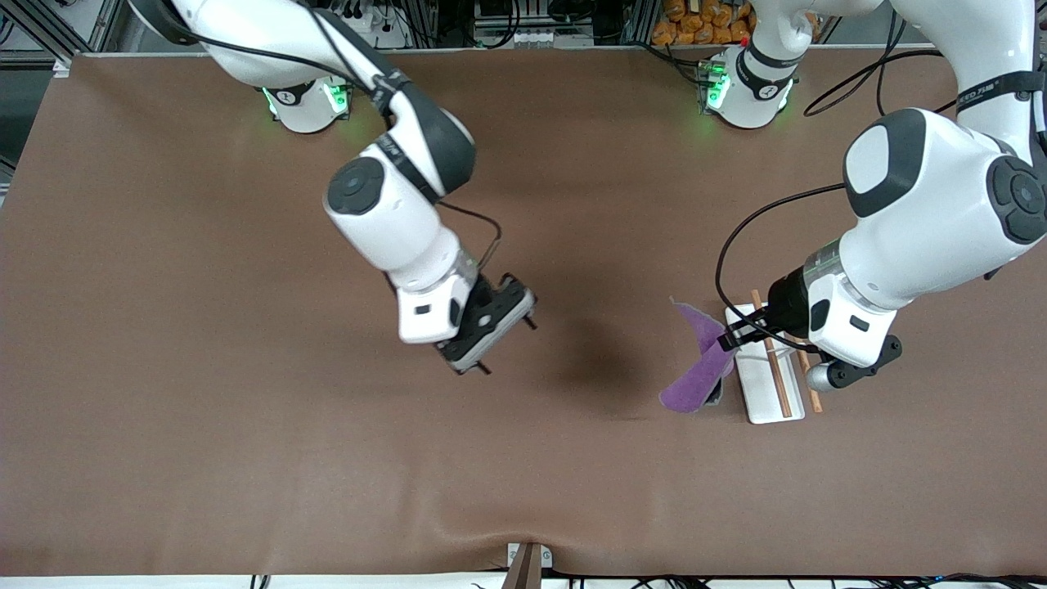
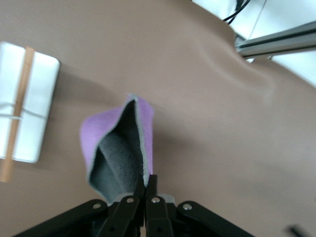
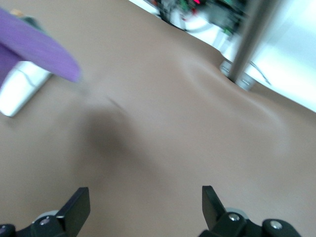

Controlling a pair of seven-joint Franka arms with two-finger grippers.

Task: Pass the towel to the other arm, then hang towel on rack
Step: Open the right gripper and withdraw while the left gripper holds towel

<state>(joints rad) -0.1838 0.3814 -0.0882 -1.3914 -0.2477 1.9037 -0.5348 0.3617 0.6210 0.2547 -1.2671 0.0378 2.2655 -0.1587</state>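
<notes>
My left gripper (image 1: 726, 339) is shut on one edge of the purple towel (image 1: 692, 384), which hangs folded from it over the table. The towel is just beside the rack (image 1: 769, 401), on the side toward the right arm's end. In the left wrist view the towel (image 2: 111, 133) shows its grey underside, pinched at the gripper (image 2: 146, 183), with the rack (image 2: 34, 98) off to one side. My right gripper (image 1: 507, 346) stands open over the middle of the table with nothing in it (image 3: 144, 198). The towel (image 3: 34, 42) and the rack's white base (image 3: 17, 96) show farther off.
The brown table cover (image 1: 245, 450) is bare around the right arm. Both arm bases (image 1: 307, 102) stand along the table's edge farthest from the front camera. A small bracket (image 1: 527, 560) sits at the nearest edge, with a metal post (image 3: 249, 42) near it.
</notes>
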